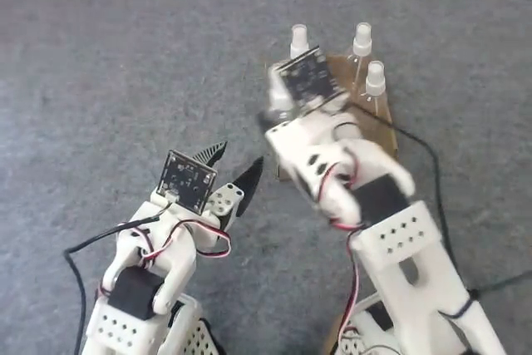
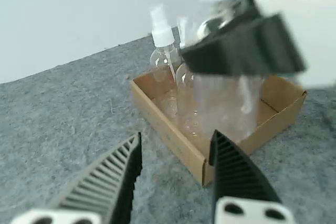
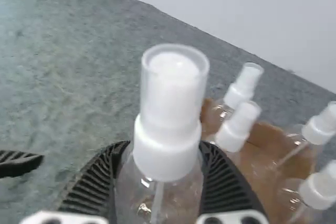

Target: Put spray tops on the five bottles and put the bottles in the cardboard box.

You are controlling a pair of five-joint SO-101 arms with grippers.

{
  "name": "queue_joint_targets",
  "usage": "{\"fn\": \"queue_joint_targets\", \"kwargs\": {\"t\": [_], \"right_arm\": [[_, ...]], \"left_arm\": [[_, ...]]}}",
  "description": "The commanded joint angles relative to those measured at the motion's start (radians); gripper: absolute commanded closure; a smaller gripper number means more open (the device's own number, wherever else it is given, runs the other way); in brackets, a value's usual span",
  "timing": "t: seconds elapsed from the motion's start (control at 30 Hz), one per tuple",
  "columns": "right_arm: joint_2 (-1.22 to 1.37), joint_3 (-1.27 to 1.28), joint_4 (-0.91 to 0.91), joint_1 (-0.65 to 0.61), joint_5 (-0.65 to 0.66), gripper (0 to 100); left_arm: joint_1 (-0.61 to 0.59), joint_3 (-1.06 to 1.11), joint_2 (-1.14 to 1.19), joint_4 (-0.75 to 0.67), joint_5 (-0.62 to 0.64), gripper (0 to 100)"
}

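Right gripper [image 3: 163,174] is pinching the last bottle [image 3: 155,200] just under the neck, spray top [image 3: 170,103] on and pointing up, so it is going in upright. It is hanging over the nine o'clock side of the cardboard box [image 2: 168,132], which is sitting at one o'clock on the grey table [image 1: 100,81]. Four capped bottles [image 3: 236,124] are standing inside. Left gripper [image 1: 233,168] is waiting at eight o'clock of the box, fingers spread, gripping nothing, leaving the drop clear.
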Motion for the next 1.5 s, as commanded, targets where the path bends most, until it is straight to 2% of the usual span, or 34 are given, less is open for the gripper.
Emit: {"fn": "queue_joint_targets", "kwargs": {"t": [0.0,0.17,0.37,0.57,0.63,0.8,1.27,1.47], "right_arm": [[-0.05,-0.087,0.025,0.133,0.029,99.2],[-0.041,0.005,-0.053,0.216,0.02,99.2],[-0.039,0.219,-0.294,0.219,0.02,99.2],[-0.031,0.344,-0.496,0.219,0.02,99.2],[-0.031,0.364,-0.522,0.219,0.008,99.2],[-0.03,0.368,-0.545,0.219,-0.115,99.2],[-0.025,0.365,-0.562,0.236,-0.112,99.2],[0.07,0.37,-0.613,0.248,-0.114,99.2]], "left_arm": [[-0.049,-0.004,0.0,-0.038,-0.006,81],[-0.209,0.01,0.008,-0.127,0.003,84],[-0.222,0.038,0.006,-0.169,0.052,99],[-0.222,0.038,0.008,-0.169,0.051,99],[-0.222,0.038,0.008,-0.169,0.051,99],[-0.222,0.038,0.008,-0.169,0.051,99],[-0.224,0.048,0.008,-0.164,0.1,99],[-0.224,0.05,0.008,-0.163,0.1,99]]}}
